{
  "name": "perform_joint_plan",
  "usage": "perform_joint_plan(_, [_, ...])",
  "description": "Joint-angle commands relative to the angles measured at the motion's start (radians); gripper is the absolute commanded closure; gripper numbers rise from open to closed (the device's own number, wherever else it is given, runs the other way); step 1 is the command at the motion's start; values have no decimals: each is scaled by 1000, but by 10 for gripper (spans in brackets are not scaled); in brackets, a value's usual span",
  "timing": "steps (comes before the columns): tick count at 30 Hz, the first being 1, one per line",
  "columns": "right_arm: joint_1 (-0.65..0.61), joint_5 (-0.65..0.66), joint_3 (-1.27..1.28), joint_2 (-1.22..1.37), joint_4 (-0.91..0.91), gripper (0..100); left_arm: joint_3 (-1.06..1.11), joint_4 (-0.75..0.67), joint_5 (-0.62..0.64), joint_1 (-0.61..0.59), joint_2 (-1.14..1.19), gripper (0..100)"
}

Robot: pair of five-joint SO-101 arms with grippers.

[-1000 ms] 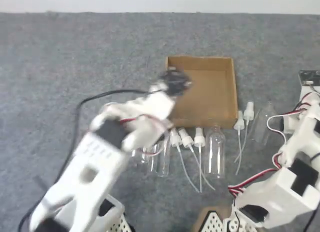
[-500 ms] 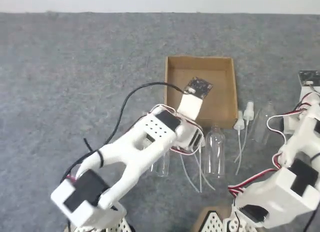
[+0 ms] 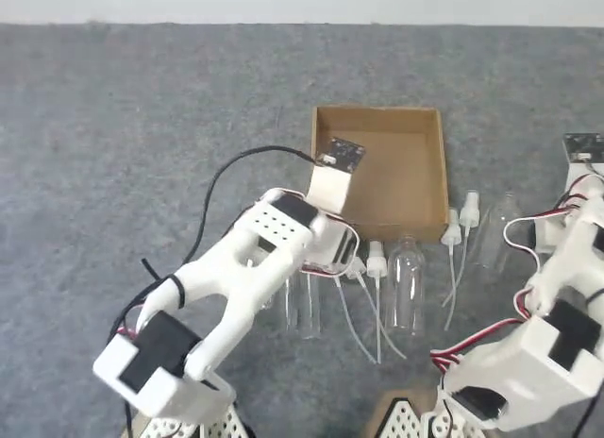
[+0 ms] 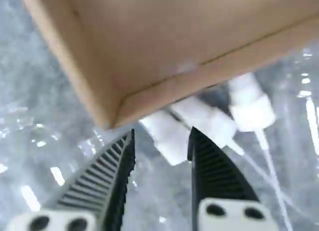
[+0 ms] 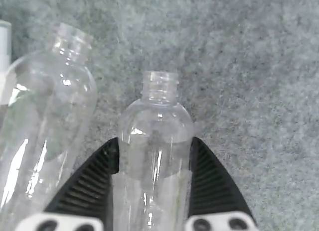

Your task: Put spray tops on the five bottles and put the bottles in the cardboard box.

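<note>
My left gripper (image 4: 160, 141) is open just off the front left corner of the cardboard box (image 4: 149, 32). White spray tops (image 4: 167, 134) lie on the carpet right past its fingertips. In the high view the left arm (image 3: 283, 232) covers that corner of the box (image 3: 444, 174). More spray tops (image 3: 377, 261) and clear bottles (image 3: 406, 282) lie in front of the box. My right gripper (image 5: 152, 156) is shut on a clear bottle (image 5: 155, 136) with a bare neck. A second open bottle (image 5: 50, 101) lies beside it.
Grey carpet covers the table. Two more spray tops (image 3: 461, 223) and a bottle (image 3: 495, 232) lie right of the box, beside the right arm (image 3: 566, 268). The inside of the box holds nothing. Open carpet stretches to the left and behind the box.
The left arm swung right toward the box front, then drew back a little to the left, so its wrist now sits over the box's front left corner. The right arm has not moved.
</note>
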Motion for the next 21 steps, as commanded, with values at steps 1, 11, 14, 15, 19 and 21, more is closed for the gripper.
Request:
perform_joint_plan(1, [12,12,11,2,24,993,-31,21,-15,-17,-54,837])
perform_joint_plan(11, [7,12,25,2,24,993,-5,-66,44,-17,14,836])
perform_joint_plan(14, [7,12,25,2,24,993,-5,-66,44,-12,48,836])
perform_joint_plan(15, [7,12,25,2,24,993,-5,-66,44,-15,60,836])
perform_joint_plan(19, [7,12,25,2,24,993,-2,-61,43,-18,98,836])
perform_joint_plan(21, [7,12,25,2,24,993,-4,-60,43,-18,106,837])
